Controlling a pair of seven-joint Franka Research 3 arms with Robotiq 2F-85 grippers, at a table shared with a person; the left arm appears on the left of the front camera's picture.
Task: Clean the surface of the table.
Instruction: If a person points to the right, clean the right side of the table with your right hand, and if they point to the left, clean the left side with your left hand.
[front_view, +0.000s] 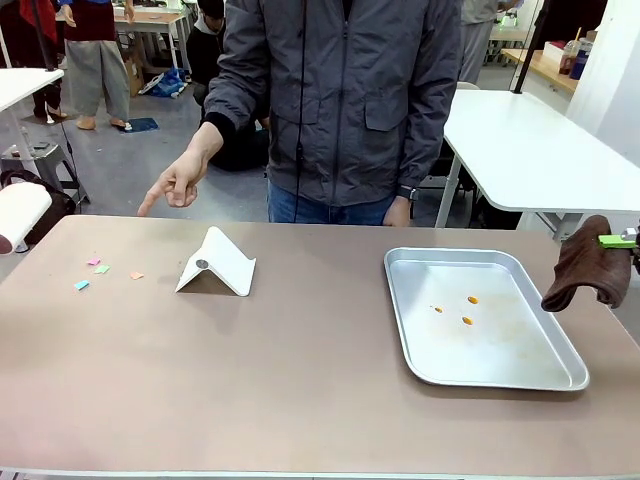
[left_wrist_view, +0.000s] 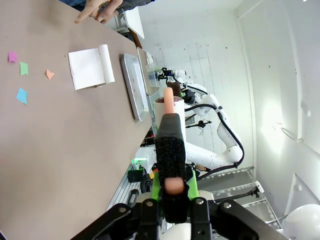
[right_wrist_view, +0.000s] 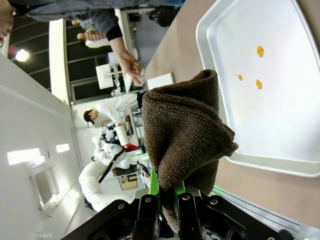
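Observation:
The beige-brown table carries several small coloured paper scraps at its left, which the left wrist view shows as paper scraps. The person's hand points down toward them. My right gripper hangs over the table's right edge, shut on a brown cloth. From the right wrist, the cloth rises out of the shut gripper. My left gripper is off the table's near side, shut on a lint roller with a peach handle.
A white folded card-like stand sits left of centre. A silver tray with a few orange spots lies at the right. The person stands at the far edge. White tables stand behind.

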